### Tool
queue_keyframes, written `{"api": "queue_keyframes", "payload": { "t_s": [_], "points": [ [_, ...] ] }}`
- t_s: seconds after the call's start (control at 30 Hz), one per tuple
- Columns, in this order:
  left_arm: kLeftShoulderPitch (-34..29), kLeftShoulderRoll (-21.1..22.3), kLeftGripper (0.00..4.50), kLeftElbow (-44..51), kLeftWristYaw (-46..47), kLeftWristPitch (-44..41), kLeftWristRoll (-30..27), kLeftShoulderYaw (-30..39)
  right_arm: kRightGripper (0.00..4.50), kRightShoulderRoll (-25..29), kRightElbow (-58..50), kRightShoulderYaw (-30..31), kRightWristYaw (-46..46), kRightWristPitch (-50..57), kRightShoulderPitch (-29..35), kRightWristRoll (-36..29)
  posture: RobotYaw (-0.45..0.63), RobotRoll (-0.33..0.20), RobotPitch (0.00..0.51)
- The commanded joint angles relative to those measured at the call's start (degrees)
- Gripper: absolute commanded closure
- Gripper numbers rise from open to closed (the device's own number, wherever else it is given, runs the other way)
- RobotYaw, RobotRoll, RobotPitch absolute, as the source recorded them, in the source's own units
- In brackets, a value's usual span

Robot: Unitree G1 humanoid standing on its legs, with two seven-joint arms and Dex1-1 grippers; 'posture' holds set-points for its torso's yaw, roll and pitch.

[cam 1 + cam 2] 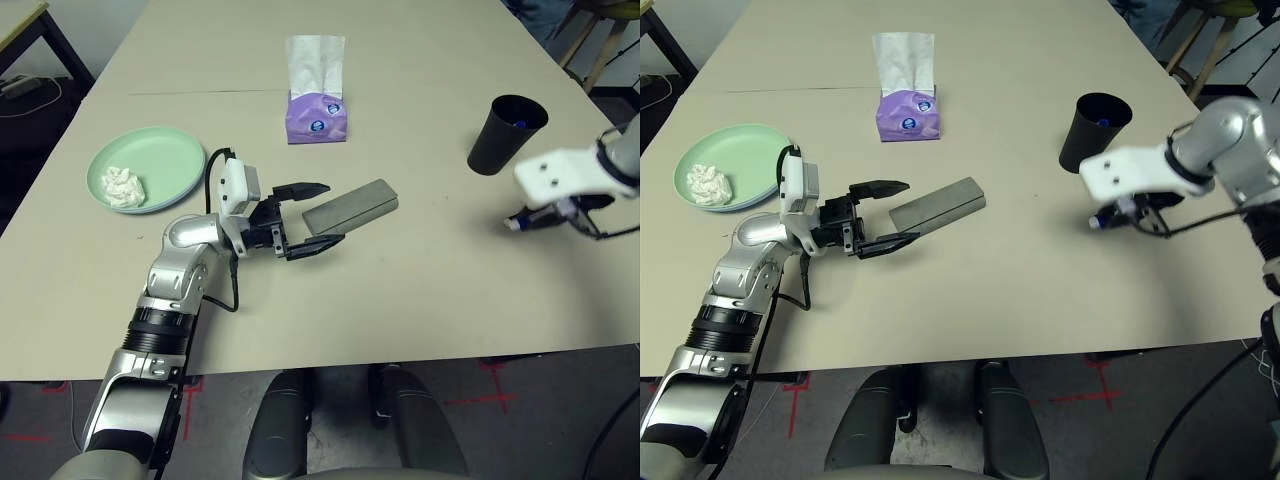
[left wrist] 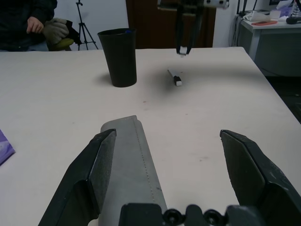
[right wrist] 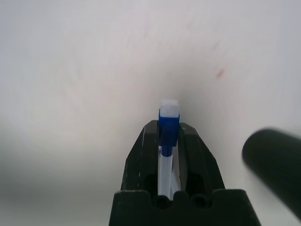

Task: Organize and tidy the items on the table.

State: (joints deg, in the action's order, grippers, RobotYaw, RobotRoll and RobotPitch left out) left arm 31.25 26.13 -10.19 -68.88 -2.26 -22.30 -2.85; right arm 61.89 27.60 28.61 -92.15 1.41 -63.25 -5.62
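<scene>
Right gripper (image 3: 168, 134): clamped on the white marker pen (image 3: 168, 123), its blue-banded tip poking out past the fingertips; it hung clear of the table (image 1: 420, 300) near the right edge, just beside the black cup (image 1: 505, 132), probably so the pen could be dropped in upright.
Black cup: upright near the right edge, mouth open, something blue already showing inside.
Left gripper (image 1: 305, 218): fingers spread wide and level, straddling the near end of the grey-green glasses case (image 1: 352, 205) without closing; it seemed set to grip or steady it.
Glasses case: lying flat, mid-table, angled toward the front edge.
Mint green plate (image 1: 170, 150): near the left edge, holding the crumpled tissue (image 1: 124, 187), seemingly gathered there as rubbish.
Purple tissue box (image 1: 316, 115): toward the far side, by the seam line.
</scene>
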Motion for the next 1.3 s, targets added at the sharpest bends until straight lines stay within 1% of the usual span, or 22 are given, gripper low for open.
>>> {"api": "queue_keyframes", "payload": {
  "t_s": [0.03, 0.1, 0.17, 0.2, 0.27, 0.3, 0.37, 0.43, 0.5, 0.57, 0.67, 0.73, 0.83, 0.97, 1.03, 1.13, 1.3],
  "points": [
    [1.4, -0.13, 0.0, -1.51, -0.51, 1.3, 1.03, -0.73, 4.07, -2.24, -3.16, -6.67, -0.16, 17.03, -2.43, -9.79, 0.05, 0.0, 0.177],
    [1.76, -0.16, 0.0, -2.01, -0.6, 1.62, 1.12, -0.77, 4.07, -4.48, -4.85, -12.38, 3.42, 25.41, -1.13, -13.23, 0.05, 0.0, 0.175],
    [1.88, 0.03, 0.0, -2.34, -0.81, 2.03, 1.2, -0.77, 4.07, -6.18, -8.36, -17.15, 8.45, 31.13, 2.29, -15.57, 0.04, 0.0, 0.173],
    [1.84, 0.12, 0.0, -2.32, -0.85, 2.07, 1.14, -0.73, 4.07, -7.81, -10.55, -20.26, 12.14, 33.21, 4.46, -16.92, 0.04, 0.0, 0.171],
    [1.67, 0.26, 0.0, -2.15, -0.78, 2.01, 1.09, -0.63, 4.07, -12.99, -15.65, -28.23, 21.12, 37.23, 9.22, -21.28, 0.03, 0.0, 0.171],
    [1.55, 0.33, 0.0, -2.11, -0.54, 1.94, 1.08, -0.46, 4.07, -16.1, -18.23, -31.77, 26.06, 36.28, 11.84, -22.09, 0.03, 0.0, 0.168],
    [1.37, 0.47, 0.0, -2.14, -0.2, 2.01, 1.16, -0.2, 4.07, -21.36, -23.1, -36.74, 34.28, 35.19, 16.12, -22.77, 0.03, 0.0, 0.165],
    [1.31, 0.54, 0.0, -2.08, 0.05, 2.01, 1.19, -0.07, 4.07, -26.82, -27.38, -40.21, 43.37, 31.82, 20.51, -21.19, 0.03, 0.0, 0.165],
    [1.27, 0.59, 0.0, -1.96, 0.13, 1.9, 1.1, -0.03, 4.07, -30.53, -30.95, -41.9, 49.18, 29.84, 23.57, -20.51, 0.03, 0.0, 0.165],
    [1.25, 0.66, 0.0, -1.85, 0.21, 1.8, 1.08, -0.09, 4.07, -33.53, -32.92, -43.12, 53.95, 27.93, 25.33, -20.11, 0.03, 0.0, 0.166],
    [1.28, 0.85, 0.0, -1.91, 0.25, 1.77, 1.14, -0.18, 4.07, -36.05, -33.28, -44.56, 60.24, 25.81, 25.22, -18.95, 0.03, 0.0, 0.169],
    [1.34, 0.98, 0.0, -2.11, 0.25, 1.79, 1.16, -0.1, 4.07, -36.19, -31.54, -46.05, 63.93, 24.78, 22.98, -18.53, 0.03, 0.0, 0.169],
    [1.33, 1.09, 0.0, -2.29, 0.38, 1.85, 1.19, -0.08, 4.07, -35.21, -28.02, -47.94, 67.12, 21.76, 19.64, -17.78, 0.02, 0.0, 0.171],
    [1.29, 0.75, 0.0, -2.26, 1.15, 2.03, 1.01, 0.26, 4.07, -33.94, -22.41, -50.56, 74.53, 16.17, 16.0, -13.81, 0.03, 0.0, 0.171],
    [1.26, 0.58, 0.0, -2.12, 1.42, 1.78, 0.72, 0.34, 4.07, -33.98, -21.27, -50.92, 77.15, 15.44, 15.92, -12.87, 0.03, 0.0, 0.171],
    [0.76, 0.93, 0.0, -1.44, 0.87, 0.53, 0.35, 0.04, 4.07, -35.01, -21.69, -50.63, 80.55, 18.14, 17.63, -12.72, 0.03, 0.0, 0.171],
    [0.5, 1.44, 0.0, -1.39, 0.11, -0.43, 0.53, -0.21, 4.07, -35.69, -21.87, -48.74, 82.25, 20.01, 18.37, -12.43, 0.02, 0.0, 0.173]
  ]
}}
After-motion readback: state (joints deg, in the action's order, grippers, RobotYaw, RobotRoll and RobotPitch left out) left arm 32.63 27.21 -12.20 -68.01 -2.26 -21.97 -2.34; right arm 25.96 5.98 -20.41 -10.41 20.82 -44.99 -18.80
